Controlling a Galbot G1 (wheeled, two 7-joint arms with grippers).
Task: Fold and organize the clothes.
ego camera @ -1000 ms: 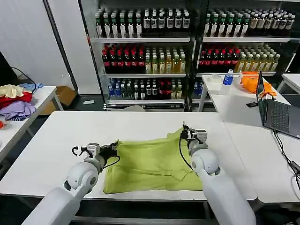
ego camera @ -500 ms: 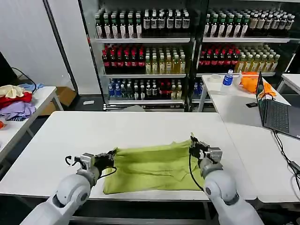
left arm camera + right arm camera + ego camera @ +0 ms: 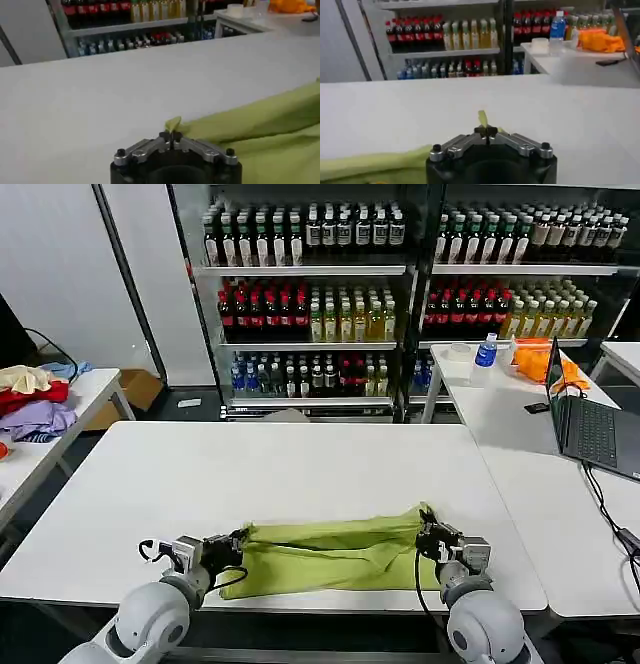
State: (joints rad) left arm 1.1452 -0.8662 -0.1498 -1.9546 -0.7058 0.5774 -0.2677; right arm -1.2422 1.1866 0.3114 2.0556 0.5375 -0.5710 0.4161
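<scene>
We see the soft lime yellow-green T-shirt (image 3: 330, 556) folded into a long band on the white counter (image 3: 250, 474); our left hand (image 3: 238, 542) and right hand (image 3: 428, 536) each pinch one corner of it.

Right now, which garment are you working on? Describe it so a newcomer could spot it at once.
On the big white table facing the drink shelves, along its near edge, lies the lime T-shirt, folded into a band. The left gripper and right gripper each pinch one end. It is plain yellow-green, unlike the red, purple and cream pile on the side table.
</scene>
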